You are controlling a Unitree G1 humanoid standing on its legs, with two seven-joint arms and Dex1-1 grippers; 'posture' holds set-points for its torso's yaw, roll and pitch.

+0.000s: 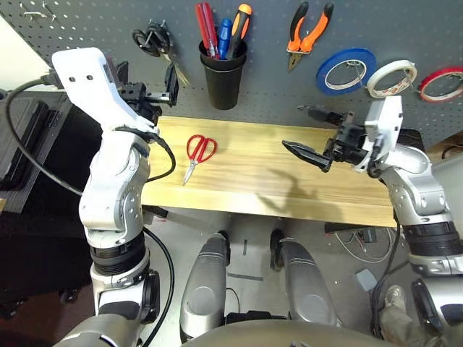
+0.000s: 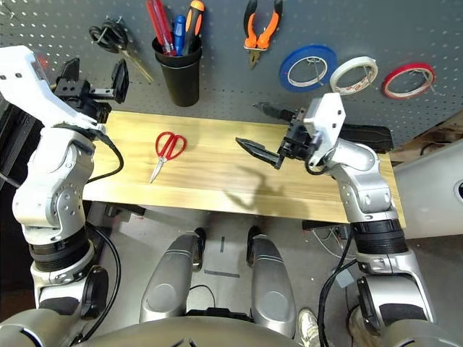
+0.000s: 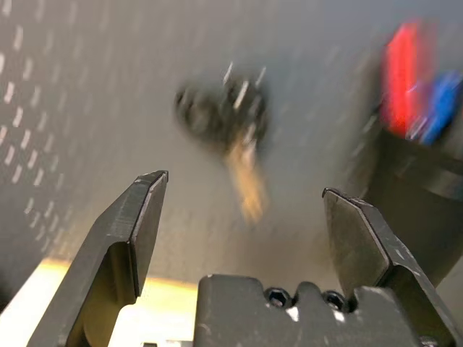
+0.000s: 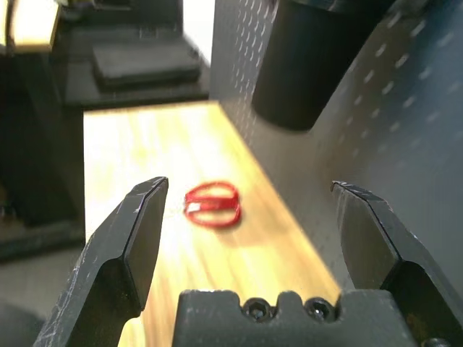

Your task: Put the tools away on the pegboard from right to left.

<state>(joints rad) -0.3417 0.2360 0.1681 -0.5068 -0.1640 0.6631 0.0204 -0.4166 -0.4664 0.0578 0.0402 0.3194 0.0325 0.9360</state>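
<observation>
Both grippers, left (image 1: 148,87) and right (image 2: 264,130), spread wide and empty. Red scissors (image 1: 197,153) flat on table (image 1: 289,188), well ahead of right fingertips, below left ones. Risk: thin handles slipping from a pinch, snagging black scissors (image 1: 155,40) on pegboard (image 1: 87,29).

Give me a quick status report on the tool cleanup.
Both claws, left and right, open, empty. Red-handled scissors on table. Path unobstructed.

No legible text, labels or numbers anywhere.
</observation>
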